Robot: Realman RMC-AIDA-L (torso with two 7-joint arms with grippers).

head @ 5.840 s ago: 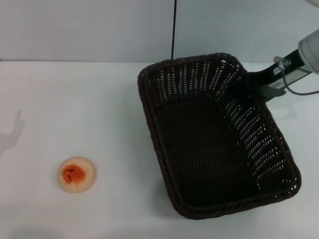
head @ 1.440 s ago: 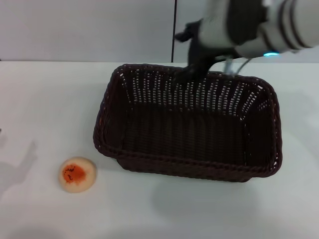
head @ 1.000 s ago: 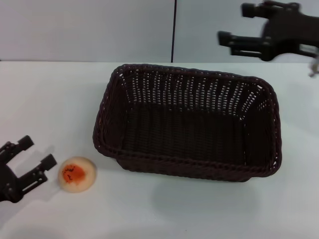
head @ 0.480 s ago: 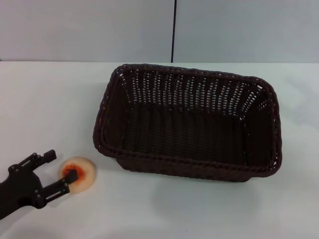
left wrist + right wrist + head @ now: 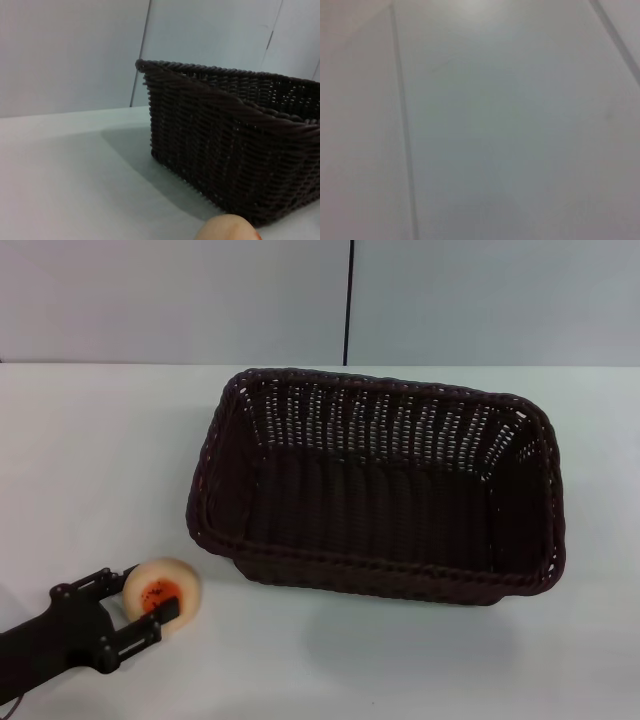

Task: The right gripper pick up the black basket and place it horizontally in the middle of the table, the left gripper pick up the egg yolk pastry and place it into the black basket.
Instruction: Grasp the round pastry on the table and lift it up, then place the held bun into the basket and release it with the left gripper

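The black basket (image 5: 375, 490) stands upright in the middle of the white table (image 5: 90, 450), long side across, empty. The egg yolk pastry (image 5: 165, 585) lies near the table's front left, orange patch up. My left gripper (image 5: 150, 592) reaches in from the lower left; its two fingers are spread with the pastry between them, one fingertip (image 5: 168, 613) against the pastry's near side. In the left wrist view the basket's (image 5: 235, 145) corner is close ahead and the pastry's (image 5: 227, 231) top shows at the edge. My right gripper is out of view.
A grey wall with a dark vertical seam (image 5: 349, 300) runs behind the table's far edge. The right wrist view shows only a plain grey panelled surface (image 5: 510, 125).
The right gripper turned the basket crosswise, let go and left the view. The left gripper came in from the lower left and slid its open fingers around the pastry, nudging it slightly right.
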